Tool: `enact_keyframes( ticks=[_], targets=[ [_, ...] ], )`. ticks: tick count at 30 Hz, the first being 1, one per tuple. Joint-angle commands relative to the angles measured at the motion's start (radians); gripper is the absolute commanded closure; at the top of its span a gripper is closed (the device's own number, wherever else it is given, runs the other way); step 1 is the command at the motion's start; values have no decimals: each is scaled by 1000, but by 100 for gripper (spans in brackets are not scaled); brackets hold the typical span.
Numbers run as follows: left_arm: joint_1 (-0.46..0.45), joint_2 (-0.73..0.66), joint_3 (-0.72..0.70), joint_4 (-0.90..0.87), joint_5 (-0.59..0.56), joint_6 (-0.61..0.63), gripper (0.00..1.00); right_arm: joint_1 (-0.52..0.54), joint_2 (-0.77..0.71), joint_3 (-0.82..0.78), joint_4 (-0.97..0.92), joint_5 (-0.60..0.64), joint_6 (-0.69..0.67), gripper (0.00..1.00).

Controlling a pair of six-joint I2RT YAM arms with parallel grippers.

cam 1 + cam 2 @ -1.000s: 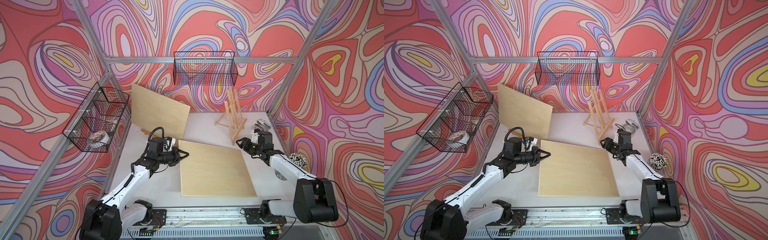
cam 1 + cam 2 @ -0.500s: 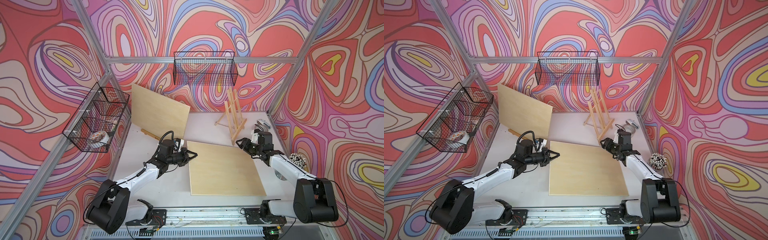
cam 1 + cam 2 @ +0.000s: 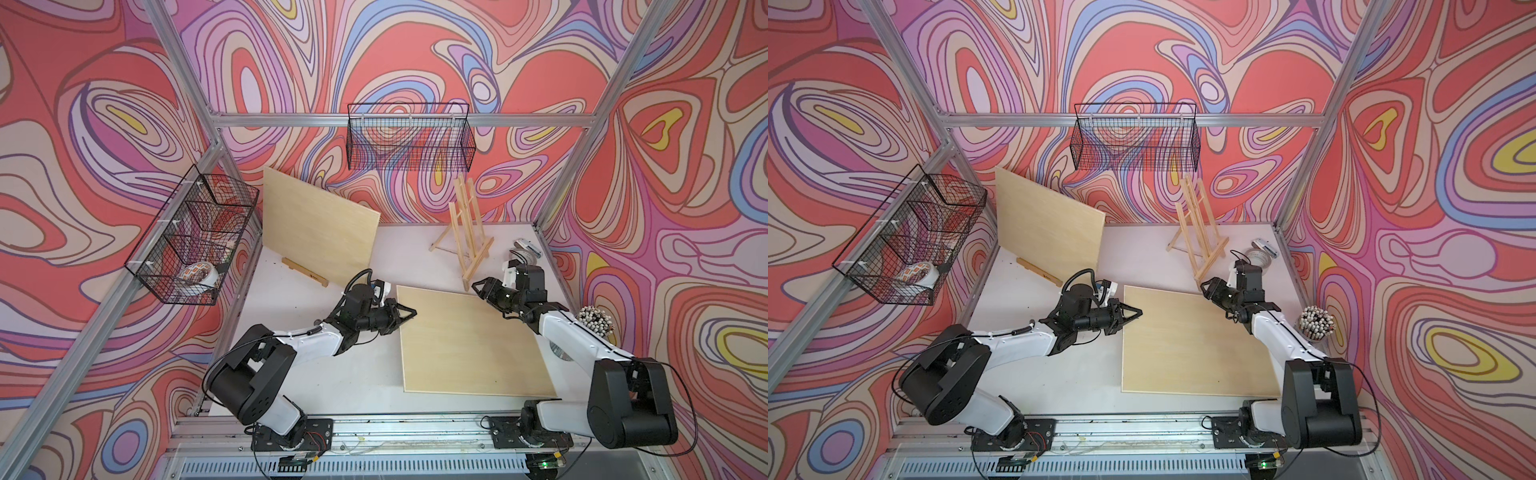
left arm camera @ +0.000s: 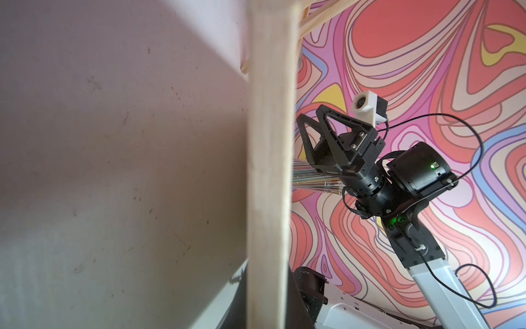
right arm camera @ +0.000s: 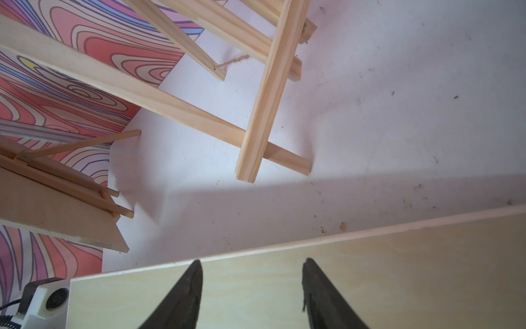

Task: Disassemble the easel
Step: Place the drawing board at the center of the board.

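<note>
Two grippers: left gripper (image 3: 410, 311) closed, tips at edge of flat pale plywood board (image 3: 469, 345); right gripper (image 3: 477, 286) half-spread, empty, over its far corner. Slatted bare-wood A-frame easel (image 3: 461, 232) stands just beyond.

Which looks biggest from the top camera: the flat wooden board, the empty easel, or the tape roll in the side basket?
Largest to smallest:
1. flat wooden board
2. easel
3. tape roll
The tape roll hangs higher, nearer the camera, yet looks smallest anyway.

The flat board (image 3: 465, 340) lies before the easel (image 3: 479, 264), the leaning board (image 3: 320, 224) back-left, seemingly on a stand (image 3: 305, 272).
</note>
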Motion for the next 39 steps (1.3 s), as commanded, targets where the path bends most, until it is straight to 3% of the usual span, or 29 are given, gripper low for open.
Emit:
enact_keyframes(
  ticks=[1,6,18,33,39],
  targets=[
    [-14,78,-21,-142,-79,-11,100,-2,-27,-10,11,14,-7,42],
    [-13,106,-42,-124,-133,-16,99,-2,-28,-13,12,14,-8,42],
    [19,188,-90,-78,-106,11,61,-2,-32,-22,18,20,-2,41],
    [61,208,-61,-129,-66,58,51,-3,-19,-27,26,26,-1,41],
    [59,185,-31,-219,-68,107,41,-2,-16,-27,26,37,-1,41]
  ],
)
